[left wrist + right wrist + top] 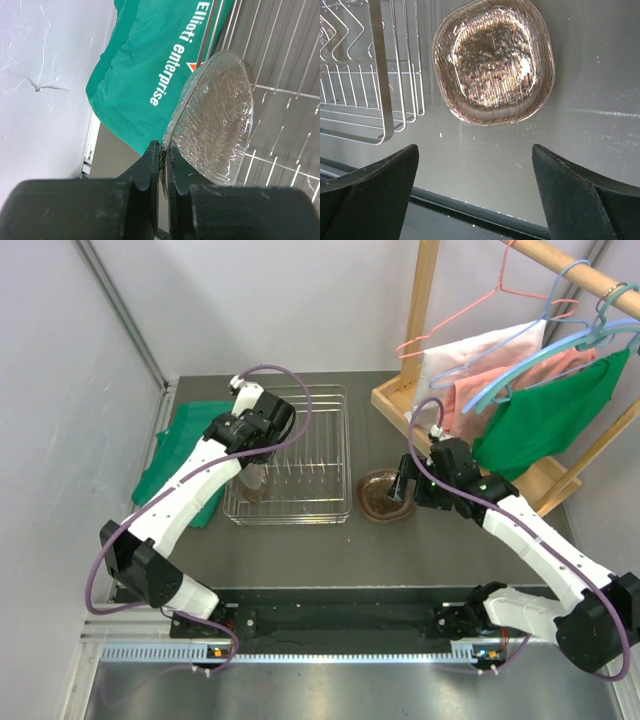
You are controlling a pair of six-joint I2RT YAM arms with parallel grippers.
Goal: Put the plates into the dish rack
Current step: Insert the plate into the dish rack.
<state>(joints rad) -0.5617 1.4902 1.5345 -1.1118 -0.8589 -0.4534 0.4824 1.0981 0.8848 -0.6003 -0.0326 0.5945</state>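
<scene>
Right wrist view, bottom of frame: right gripper, fingers spread wide, holding nothing and touching nothing. Above them, upper centre, a brown plate lies flat on the table, just right of the dish rack; possibly more than one stacked, unclear.

Left wrist view, bottom centre: left gripper, fingers almost pressed together, pinching the rim of a clear plate held on edge over the rack wires. Contact with the wires: cannot tell. Green cloth lies beyond, upper left.
</scene>
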